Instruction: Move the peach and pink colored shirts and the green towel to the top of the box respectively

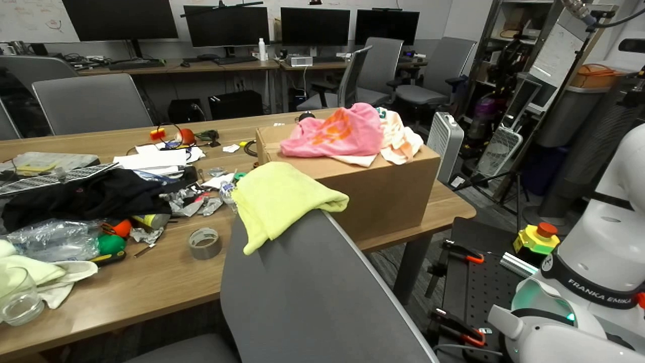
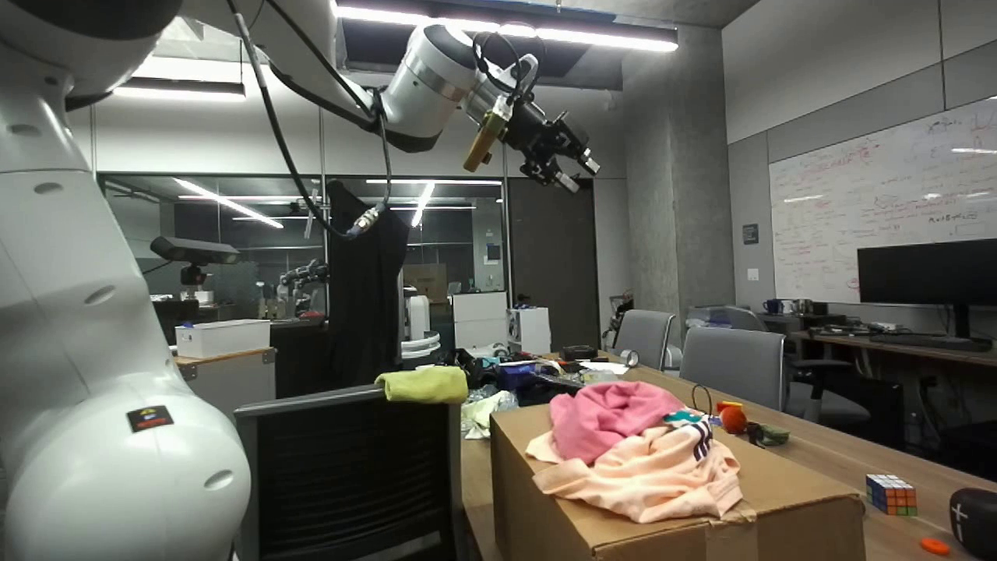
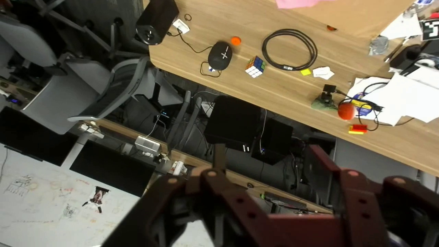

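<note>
Dark monitors [image 1: 315, 33] and grey office chairs [image 1: 451, 58] line the room behind a long wooden table [image 1: 151, 292]. Near one end of it, close to the corner where the short edge meets the long edge away from the monitors, sits a cardboard box [image 1: 388, 201]. Two of my task's things lie on top of that box: the pink shirt [image 1: 363, 128], bunched up with orange print showing, and the peach shirt [image 2: 646, 475], crumpled and touching it, partly underneath. The green towel [image 1: 282, 201], more of a yellow-green, hangs folded over the back of a grey chair [image 1: 302, 292] at that same long edge, just beside the box.

I hold my claw [image 2: 579, 172] high in the air, well above the table, with both fingers [image 2: 566, 183] spread wide apart and nothing between them.

Past them, my wrist view takes in the long edge nearer the monitors: a Rubik's cube [image 3: 255, 67], a small black speaker [image 3: 220, 56] closer to the corner, an orange disc [image 3: 236, 40] beside the speaker, and a coil of black cable [image 3: 313, 51] lying between the cube and the box. Farther along, toward the opposite end, I see a roll of tape [image 1: 205, 249], a heap of black cloth [image 1: 90, 199] and, near the other long edge, a clear glass [image 1: 21, 302].
</note>
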You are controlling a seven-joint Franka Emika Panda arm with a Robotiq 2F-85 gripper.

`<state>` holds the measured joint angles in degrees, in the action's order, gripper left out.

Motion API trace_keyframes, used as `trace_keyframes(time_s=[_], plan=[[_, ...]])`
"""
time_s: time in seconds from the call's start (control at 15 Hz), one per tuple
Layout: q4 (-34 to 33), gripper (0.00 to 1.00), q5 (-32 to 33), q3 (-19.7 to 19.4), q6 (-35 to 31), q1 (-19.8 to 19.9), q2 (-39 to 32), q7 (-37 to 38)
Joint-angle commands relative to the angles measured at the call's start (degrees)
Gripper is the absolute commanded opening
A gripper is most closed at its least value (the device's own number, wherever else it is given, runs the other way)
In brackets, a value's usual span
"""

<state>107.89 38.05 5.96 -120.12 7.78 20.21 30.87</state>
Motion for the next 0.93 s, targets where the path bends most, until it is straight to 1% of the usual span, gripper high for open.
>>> trace_keyframes(time_s=[0.0,0.07,0.2,0.47,0.73,0.87], plan=[[2.0,0.95,1.1,0.2,-1.3,-0.9,1.8,-0.4],[3.3,0.99,-1.5,-0.2,-1.0,-2.4,2.8,-3.6],[6.3,1.0,-6.5,-0.2,-0.3,-5.3,5.0,-8.8],[11.0,1.0,-15.9,1.6,2.4,-10.3,8.8,-16.7],[13.5,1.0,-24.4,3.3,5.6,-15.6,9.6,-23.2],[13.8,1.0,-27.6,4.0,7.5,-17.9,8.7,-26.8]])
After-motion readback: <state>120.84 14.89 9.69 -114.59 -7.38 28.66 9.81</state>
